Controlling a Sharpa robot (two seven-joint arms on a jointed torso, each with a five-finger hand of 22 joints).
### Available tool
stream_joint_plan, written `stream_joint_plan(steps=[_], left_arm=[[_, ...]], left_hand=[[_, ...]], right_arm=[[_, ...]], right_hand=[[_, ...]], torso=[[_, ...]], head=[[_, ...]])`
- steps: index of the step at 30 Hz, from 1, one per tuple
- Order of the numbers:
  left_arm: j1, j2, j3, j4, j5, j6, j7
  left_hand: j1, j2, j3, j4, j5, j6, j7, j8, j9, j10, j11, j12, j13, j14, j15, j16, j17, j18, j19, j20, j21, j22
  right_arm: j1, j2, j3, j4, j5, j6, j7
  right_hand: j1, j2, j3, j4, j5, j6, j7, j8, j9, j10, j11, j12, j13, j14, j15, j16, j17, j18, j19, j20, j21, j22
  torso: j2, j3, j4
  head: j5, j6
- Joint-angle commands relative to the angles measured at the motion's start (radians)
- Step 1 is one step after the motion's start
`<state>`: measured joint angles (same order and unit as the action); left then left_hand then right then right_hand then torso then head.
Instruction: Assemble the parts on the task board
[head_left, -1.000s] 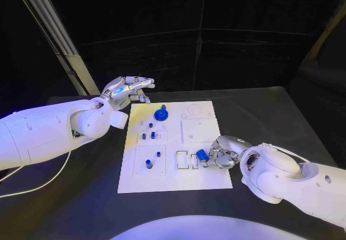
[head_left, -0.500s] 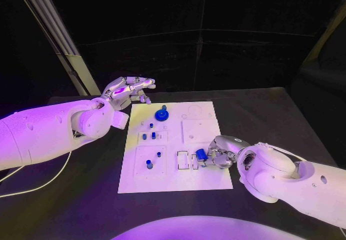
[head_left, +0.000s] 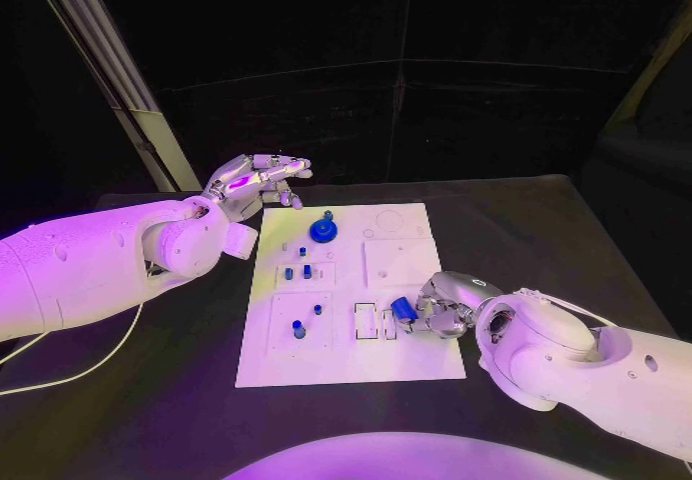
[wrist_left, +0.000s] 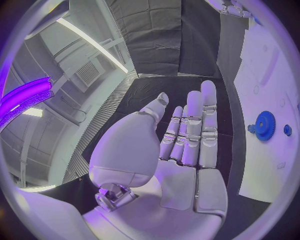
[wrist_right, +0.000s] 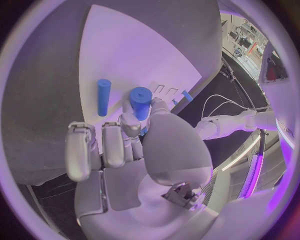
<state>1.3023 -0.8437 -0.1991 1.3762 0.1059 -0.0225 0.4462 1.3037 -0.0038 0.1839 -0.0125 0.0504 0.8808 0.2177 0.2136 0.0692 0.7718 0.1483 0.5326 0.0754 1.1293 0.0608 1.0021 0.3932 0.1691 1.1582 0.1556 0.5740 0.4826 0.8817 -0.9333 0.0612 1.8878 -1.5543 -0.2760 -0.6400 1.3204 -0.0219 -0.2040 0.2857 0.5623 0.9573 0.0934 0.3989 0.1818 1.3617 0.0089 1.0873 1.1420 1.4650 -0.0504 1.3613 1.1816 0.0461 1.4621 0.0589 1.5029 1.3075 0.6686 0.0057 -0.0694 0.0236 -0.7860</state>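
silver right hand (wrist_right: 134, 150) pinches smooth blue cylinder (wrist_right: 140, 102) over white task board (head_left: 404, 360).

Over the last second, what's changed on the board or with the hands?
Hardly anything. The right hand holds its blue cylinder at the board's right edge as before, perhaps nudged slightly. The left hand stays open beyond the far left corner; the gear and other parts lie unmoved.

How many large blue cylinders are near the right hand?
2: one blue cylinder in the right hand, a second cylinder lying on the task board beside it. Others may be hidden.
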Motion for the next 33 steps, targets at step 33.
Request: stream_joint_plan(steps=[33], left_arm=[[0.002, 0.001, 0.001, 0.006, 0.000, 0.014, 0.000]], left_hand=[[0.003, 0.011, -0.007, -0.002, -0.001, -0.004, -0.003, 0.008, 0.000, -0.007, -0.001, 0.004, -0.002, -0.009, -0.002, 0.006, -0.002, 0.013, 0.008, 0.000, -0.006, -0.002]], right_arm=[[0.000, 0.043, 0.002, 0.027, 0.265, -0.101, 0.049]], right_hand=[[-0.021, 0.024, -0.012, 0.004, 0.052, 0.049, -0.015, -0.004, 0.013, 0.029, -0.010, 0.012, 0.026, 0.042, -0.016, 0.011, 0.016, -0.015, 0.024, -0.010, 0.009, 0.146]], torso=[[0.002, -0.0016, -0.0002]], head=[[0.008, -0.003]])
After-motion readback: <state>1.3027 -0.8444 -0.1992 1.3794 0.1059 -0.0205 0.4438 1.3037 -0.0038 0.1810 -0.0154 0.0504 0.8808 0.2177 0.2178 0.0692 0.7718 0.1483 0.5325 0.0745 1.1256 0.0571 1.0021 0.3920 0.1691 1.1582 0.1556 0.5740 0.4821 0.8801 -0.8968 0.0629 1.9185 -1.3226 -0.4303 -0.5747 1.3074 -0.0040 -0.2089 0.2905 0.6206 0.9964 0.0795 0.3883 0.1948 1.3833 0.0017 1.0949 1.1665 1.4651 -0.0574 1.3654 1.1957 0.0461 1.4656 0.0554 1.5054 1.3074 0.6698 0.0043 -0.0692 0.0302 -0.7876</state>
